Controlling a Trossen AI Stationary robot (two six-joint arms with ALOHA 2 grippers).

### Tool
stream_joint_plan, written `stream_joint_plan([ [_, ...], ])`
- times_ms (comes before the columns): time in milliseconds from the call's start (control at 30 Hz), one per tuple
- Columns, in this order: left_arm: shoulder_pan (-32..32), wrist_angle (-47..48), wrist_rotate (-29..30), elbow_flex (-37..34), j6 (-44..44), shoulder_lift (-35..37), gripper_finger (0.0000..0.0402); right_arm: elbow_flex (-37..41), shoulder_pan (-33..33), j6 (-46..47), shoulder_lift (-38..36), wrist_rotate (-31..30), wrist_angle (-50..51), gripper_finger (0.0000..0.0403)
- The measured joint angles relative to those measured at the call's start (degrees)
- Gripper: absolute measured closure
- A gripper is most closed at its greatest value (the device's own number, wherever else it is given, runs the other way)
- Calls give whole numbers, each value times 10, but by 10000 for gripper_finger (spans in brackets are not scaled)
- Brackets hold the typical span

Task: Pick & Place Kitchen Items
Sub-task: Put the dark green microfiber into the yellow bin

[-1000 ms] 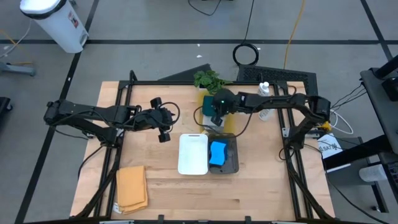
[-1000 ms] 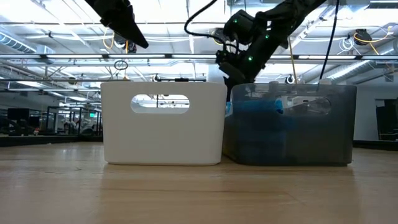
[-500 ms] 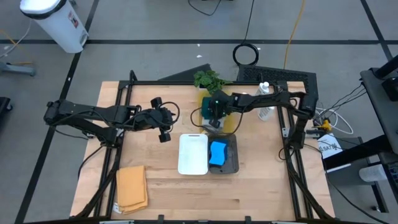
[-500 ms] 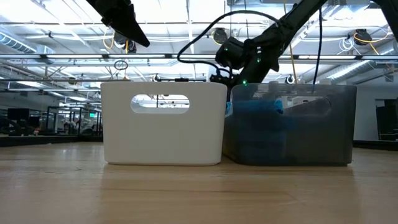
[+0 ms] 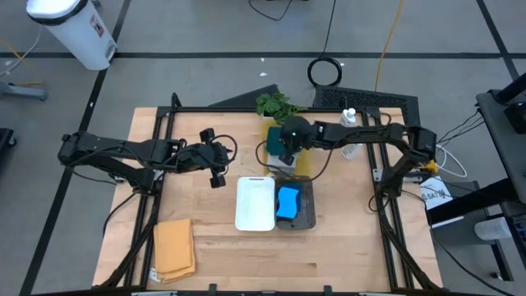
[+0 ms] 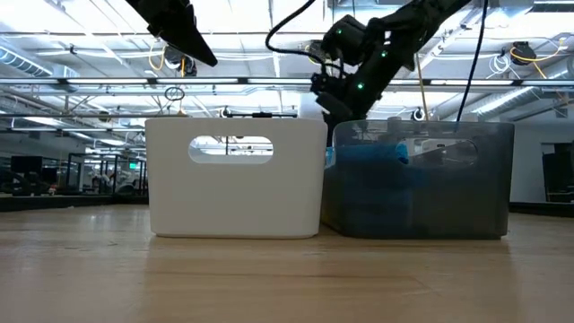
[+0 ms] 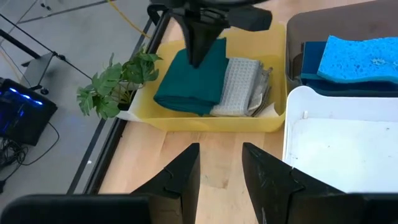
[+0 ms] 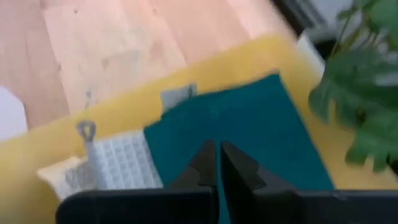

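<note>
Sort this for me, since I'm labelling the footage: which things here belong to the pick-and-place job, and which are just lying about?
Job:
- blue sponge in grey bin
- dark green cloth and grey cloth in yellow tray
- orange-tan cloth
- white bottle
- white bin

Lying about:
- plant
- white trash can

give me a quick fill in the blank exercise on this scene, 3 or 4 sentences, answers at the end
1. The right gripper hangs over the folded cloth coloured dark ____.
2. That cloth lies in the ____ tray beside a grey cloth.
3. The blue sponge lies in the ____ bin, not the white bin.
4. The left gripper holds ____.

Missing words: green; yellow; grey; nothing
</note>
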State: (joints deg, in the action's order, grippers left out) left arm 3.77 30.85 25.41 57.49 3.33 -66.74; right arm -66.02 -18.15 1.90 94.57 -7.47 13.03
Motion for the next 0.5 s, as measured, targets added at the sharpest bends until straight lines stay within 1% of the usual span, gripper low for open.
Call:
stream_joint_plan([
  [167, 0, 0, 0, 0, 0, 0, 277, 0, -3, 14, -3, 0, 57, 403],
  [400, 0, -7, 0, 0, 0, 0, 277, 21, -19, 15, 20, 2, 49, 403],
  [500, 0, -8, 0, 0, 6, 0, 277, 30, -28, 14, 20, 15, 52, 403],
])
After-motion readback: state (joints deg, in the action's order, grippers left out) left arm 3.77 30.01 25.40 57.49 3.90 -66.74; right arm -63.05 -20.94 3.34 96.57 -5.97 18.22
